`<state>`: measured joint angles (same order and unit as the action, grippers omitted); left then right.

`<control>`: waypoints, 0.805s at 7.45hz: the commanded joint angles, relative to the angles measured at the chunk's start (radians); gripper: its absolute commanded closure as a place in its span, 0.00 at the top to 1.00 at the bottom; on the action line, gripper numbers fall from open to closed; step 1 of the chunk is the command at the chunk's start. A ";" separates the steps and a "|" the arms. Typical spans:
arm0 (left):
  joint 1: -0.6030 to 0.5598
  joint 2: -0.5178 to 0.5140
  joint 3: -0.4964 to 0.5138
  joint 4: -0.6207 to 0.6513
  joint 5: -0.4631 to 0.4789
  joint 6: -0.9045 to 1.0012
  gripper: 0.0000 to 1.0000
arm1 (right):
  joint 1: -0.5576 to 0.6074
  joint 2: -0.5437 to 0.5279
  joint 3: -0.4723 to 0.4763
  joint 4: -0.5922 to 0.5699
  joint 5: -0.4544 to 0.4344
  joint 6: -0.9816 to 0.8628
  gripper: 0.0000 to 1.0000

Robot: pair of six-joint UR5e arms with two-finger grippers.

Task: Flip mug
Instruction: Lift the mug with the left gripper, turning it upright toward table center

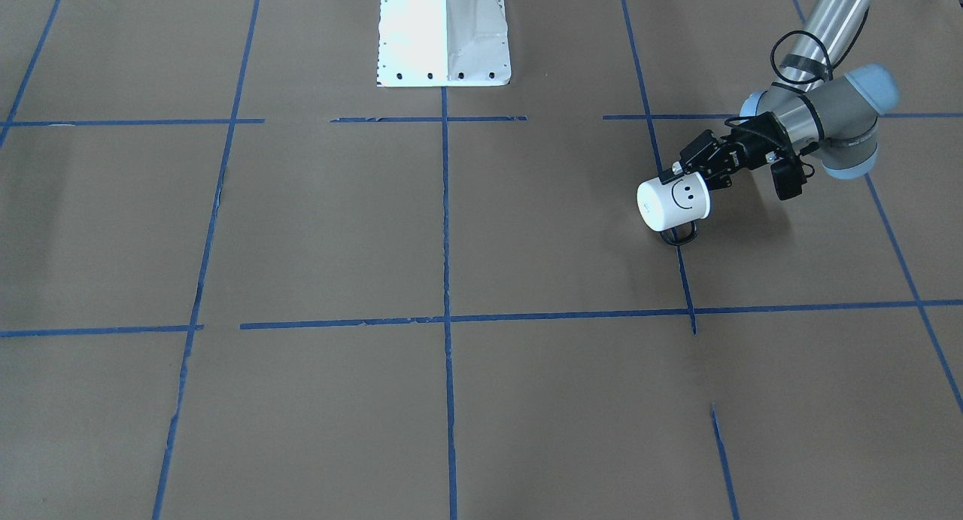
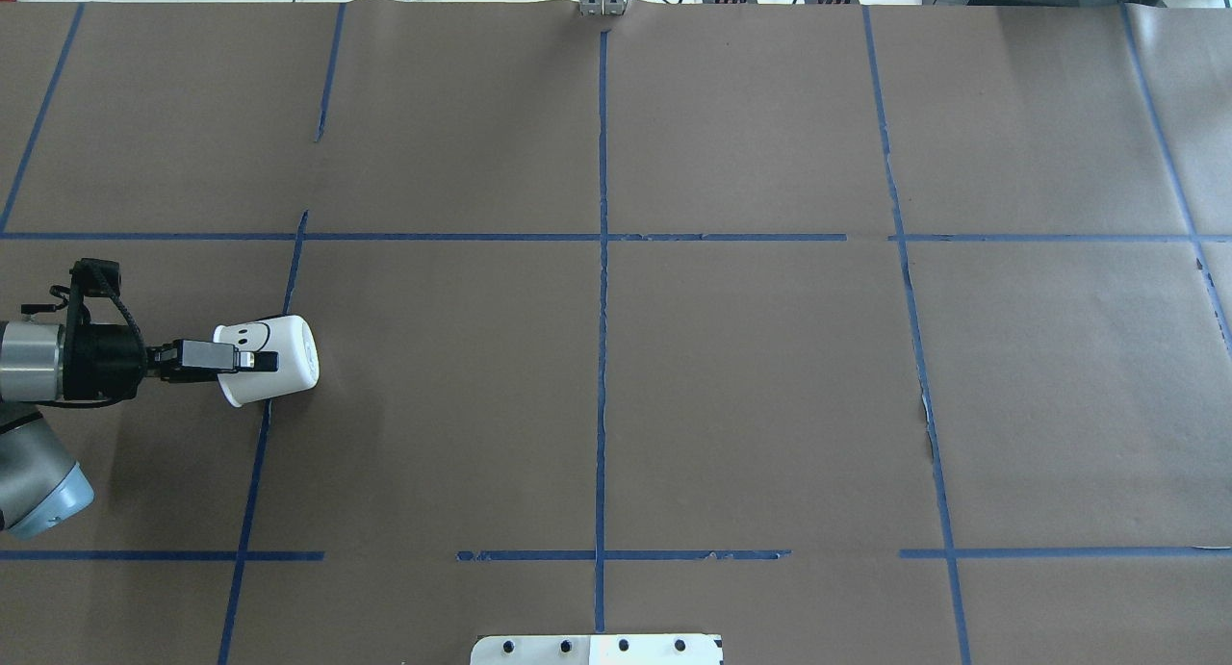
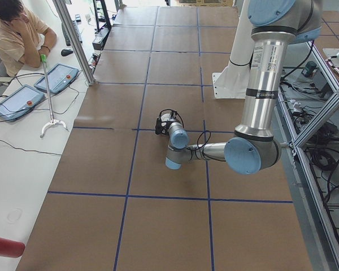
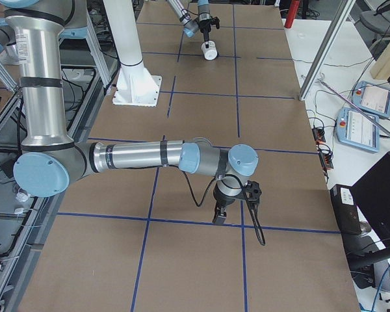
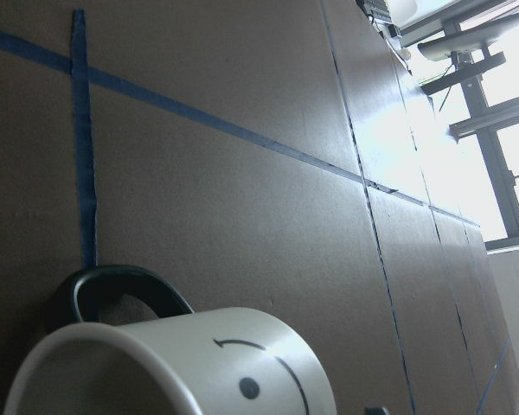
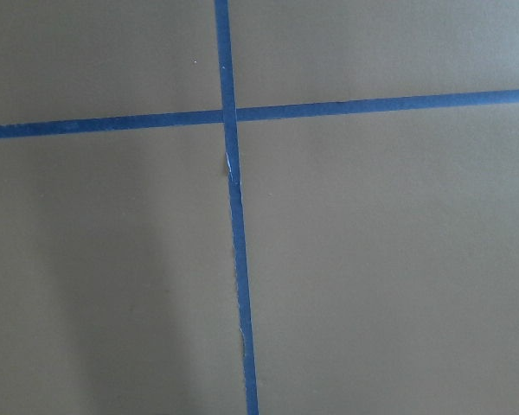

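Mug: here it is, the mug [image 1: 673,202] tipped right over on its side at the robot's left end of the bench [image 2: 751,386]. It sits over a blue tape line [image 2: 258,453] in the middle row of squares.
Mug pose: the closed base points toward the bench centre and the open mouth faces back at the arm. The smiley [image 1: 683,195] is turned up and toward the front-facing camera.
Handle: the black handle [image 1: 679,236] hangs underneath, right down at the bench. I cannot tell whether it touches or sits just above.
Left end effector: the left end effector [image 2: 252,361] comes in at a slant and is closing on the mug at its rim. One finger lies along the outer wall on top.
Right end effector: the right end effector [image 4: 219,214] is well above the bench, well apart from the mug at the far end. It shows only in the side view, so I cannot tell whether it is clenched or released.
Right wrist view: bare bench and a tape crossing [image 6: 229,115].
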<state>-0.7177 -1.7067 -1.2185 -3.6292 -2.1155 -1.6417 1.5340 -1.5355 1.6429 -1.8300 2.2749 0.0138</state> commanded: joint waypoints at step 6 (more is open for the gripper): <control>-0.006 -0.172 -0.269 0.378 -0.026 -0.276 0.00 | 0.000 0.000 0.000 0.000 0.000 0.000 1.00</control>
<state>-0.7233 -1.8680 -1.3875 -3.4499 -2.1356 -1.9224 1.5340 -1.5355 1.6429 -1.8300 2.2749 0.0138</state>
